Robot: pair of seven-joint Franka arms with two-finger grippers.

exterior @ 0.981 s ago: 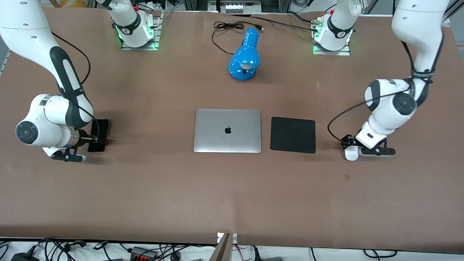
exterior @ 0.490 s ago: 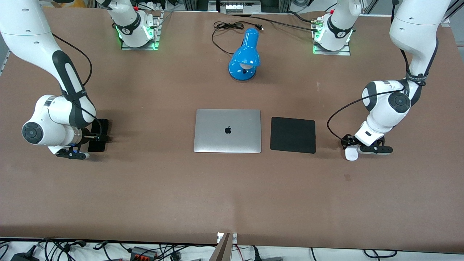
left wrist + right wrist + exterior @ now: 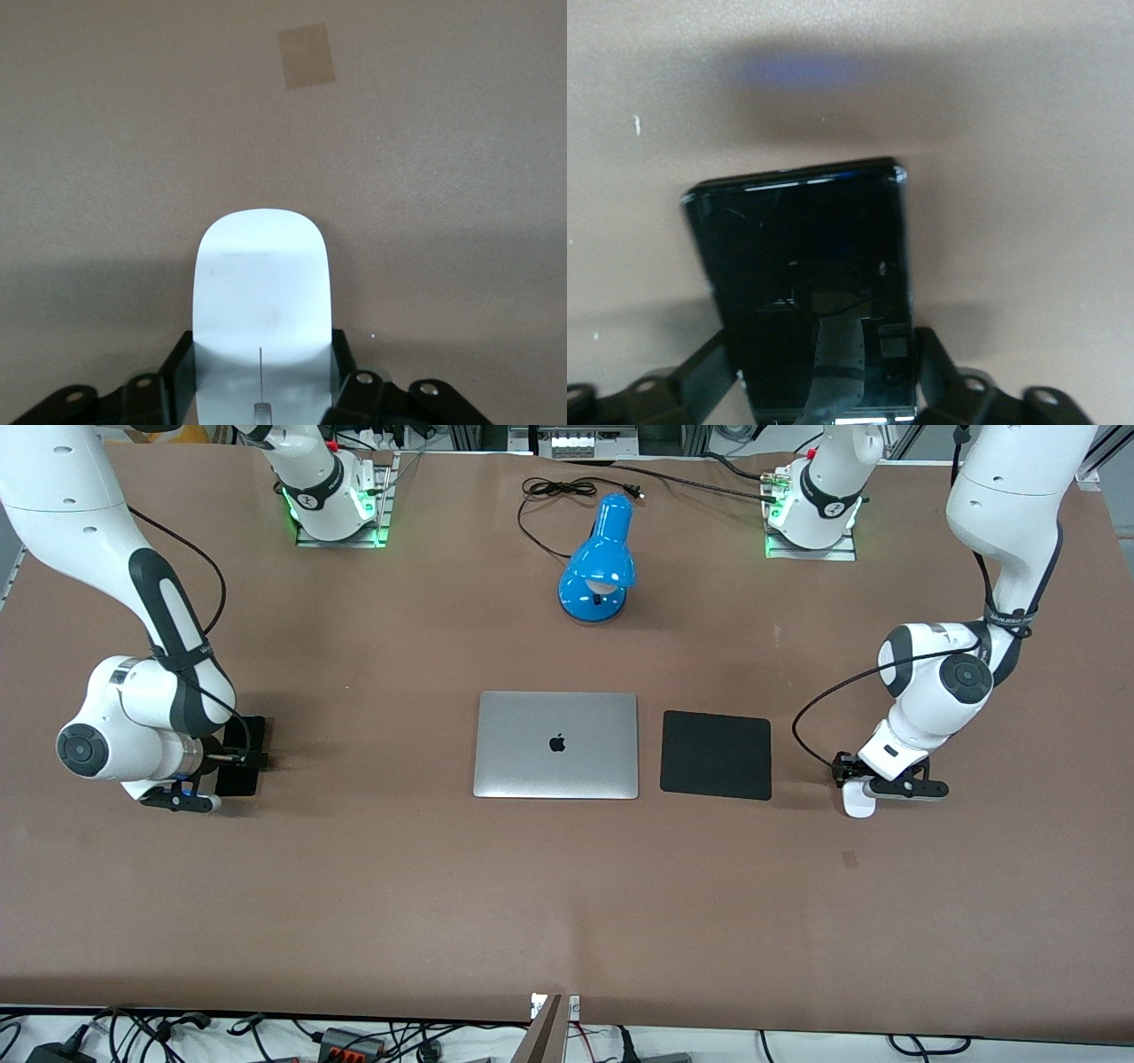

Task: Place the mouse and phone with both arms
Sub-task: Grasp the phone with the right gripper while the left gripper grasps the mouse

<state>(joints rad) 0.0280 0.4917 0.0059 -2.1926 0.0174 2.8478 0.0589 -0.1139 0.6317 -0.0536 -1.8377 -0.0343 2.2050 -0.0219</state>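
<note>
Left gripper (image 3: 262, 390) jaws are closing on the mouse (image 3: 261, 310), right gripper (image 3: 824, 376) jaws on the phone (image 3: 806, 266); either smooth shell could slip free if lifted off the worktop (image 3: 443, 886).

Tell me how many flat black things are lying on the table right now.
2. The phone lies at the right arm's end, between the right end effector's fingers. The black mat lies beside the closed laptop, toward the left arm's end. None seems hidden.
</note>
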